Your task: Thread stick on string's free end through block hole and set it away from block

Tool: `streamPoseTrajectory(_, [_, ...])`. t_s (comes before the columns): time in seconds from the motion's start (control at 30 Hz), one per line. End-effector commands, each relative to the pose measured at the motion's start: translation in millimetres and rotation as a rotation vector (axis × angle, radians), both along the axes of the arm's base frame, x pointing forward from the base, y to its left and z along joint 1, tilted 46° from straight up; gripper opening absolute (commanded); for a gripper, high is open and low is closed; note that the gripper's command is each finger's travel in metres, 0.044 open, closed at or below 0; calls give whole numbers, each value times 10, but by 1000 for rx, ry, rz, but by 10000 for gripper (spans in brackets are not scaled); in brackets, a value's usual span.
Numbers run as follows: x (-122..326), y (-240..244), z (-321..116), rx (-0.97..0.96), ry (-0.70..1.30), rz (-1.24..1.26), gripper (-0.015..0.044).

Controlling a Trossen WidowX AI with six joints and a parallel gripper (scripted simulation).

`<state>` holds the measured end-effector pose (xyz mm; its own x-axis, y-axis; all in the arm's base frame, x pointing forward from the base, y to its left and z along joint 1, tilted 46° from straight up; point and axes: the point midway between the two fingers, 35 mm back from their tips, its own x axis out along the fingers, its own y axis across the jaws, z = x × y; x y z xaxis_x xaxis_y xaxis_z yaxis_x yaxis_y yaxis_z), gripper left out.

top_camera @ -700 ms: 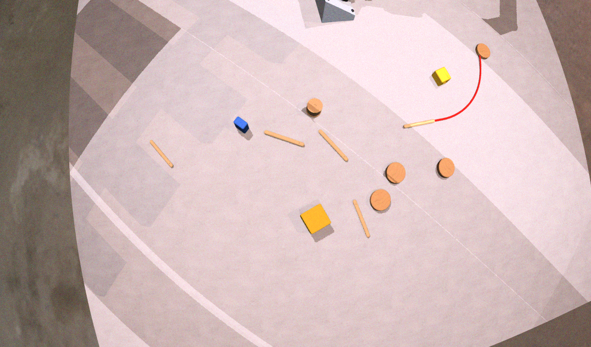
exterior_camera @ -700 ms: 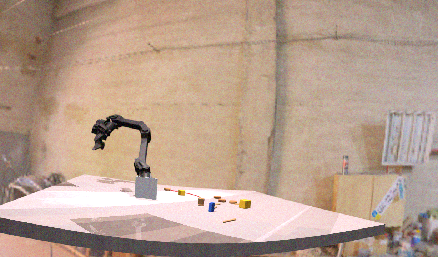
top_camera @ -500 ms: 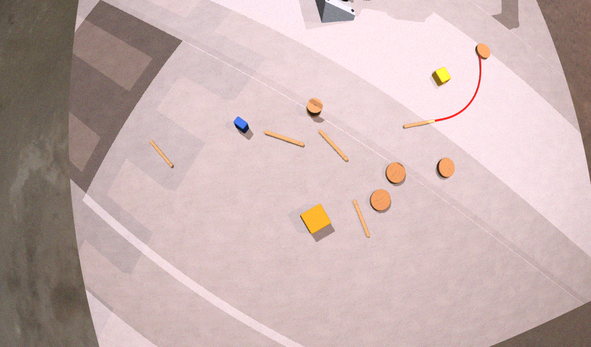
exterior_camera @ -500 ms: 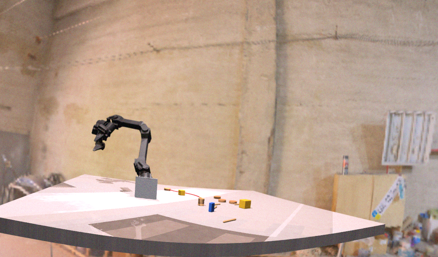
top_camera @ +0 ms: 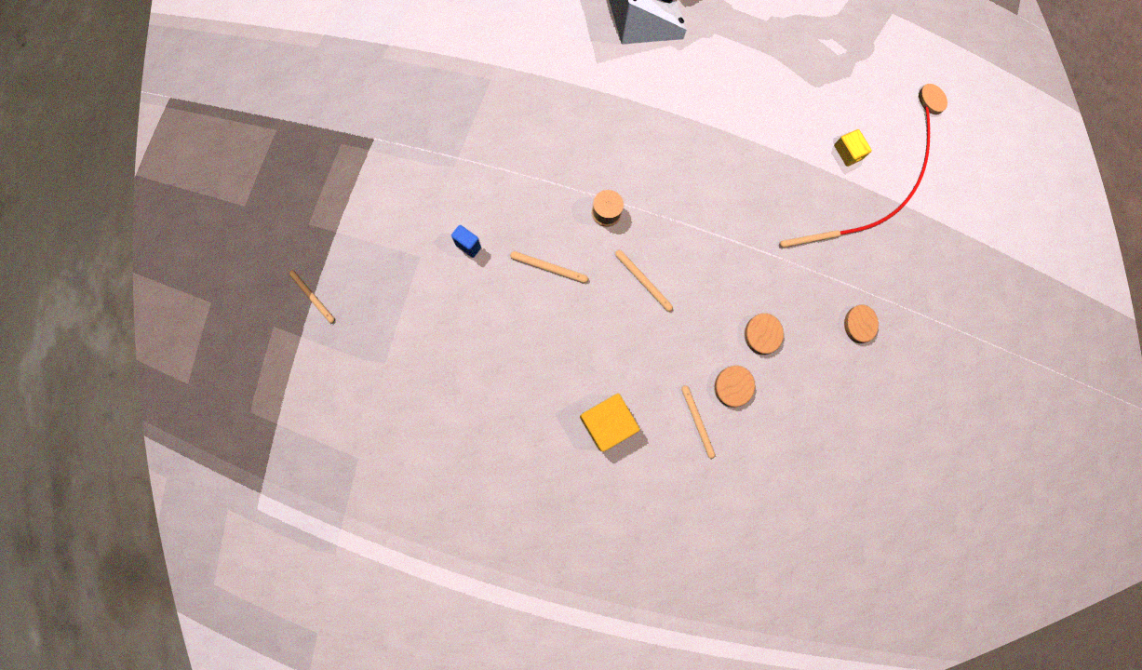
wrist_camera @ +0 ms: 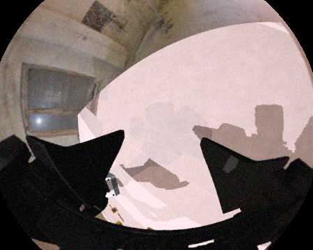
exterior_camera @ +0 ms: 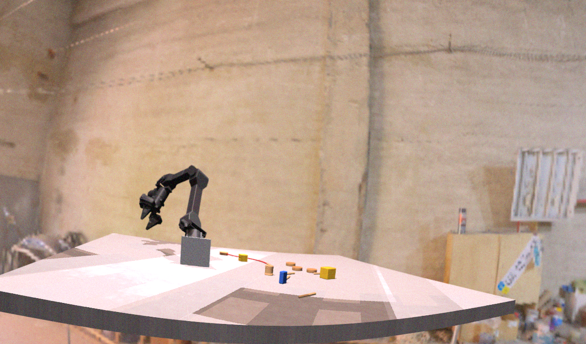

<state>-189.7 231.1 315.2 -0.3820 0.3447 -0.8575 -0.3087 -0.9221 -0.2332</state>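
The round button [top_camera: 933, 98] [exterior_camera: 223, 253] lies at the right in the top view. A red string [top_camera: 870, 226] curves from it to its thin stick [top_camera: 810, 239], flat on the table. A large yellow-orange block [top_camera: 610, 422] [exterior_camera: 327, 273] and a small yellow block [top_camera: 853, 147] [exterior_camera: 242, 257] stand on the table. No hole shows clearly in either, and the string runs outside both. My gripper [exterior_camera: 145, 223] [wrist_camera: 164, 137] is open and empty, high above the table beyond the robot base, away from stick and blocks. It is outside the top view.
Loose sticks lie at the left [top_camera: 311, 296], the middle [top_camera: 549, 267] [top_camera: 643, 280] and beside the large block [top_camera: 698, 422]. Round discs [top_camera: 764, 333] [top_camera: 735, 386] [top_camera: 862, 323] lie right of centre. A blue block [top_camera: 466, 240] [exterior_camera: 282, 277] and a wooden cylinder [top_camera: 608, 205] [exterior_camera: 269, 270] stand nearer the base.
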Motion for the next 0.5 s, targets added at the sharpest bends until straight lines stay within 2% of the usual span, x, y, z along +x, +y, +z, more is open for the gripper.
streamPoseTrajectory(0.0, [462,288,-11,38,5,-114,440])
streamPoseTrajectory(0.2, [1216,561,-53,89,-7,-286,440])
streamPoseTrajectory(0.47, [2259,636,-186,134,-53,-492,440])
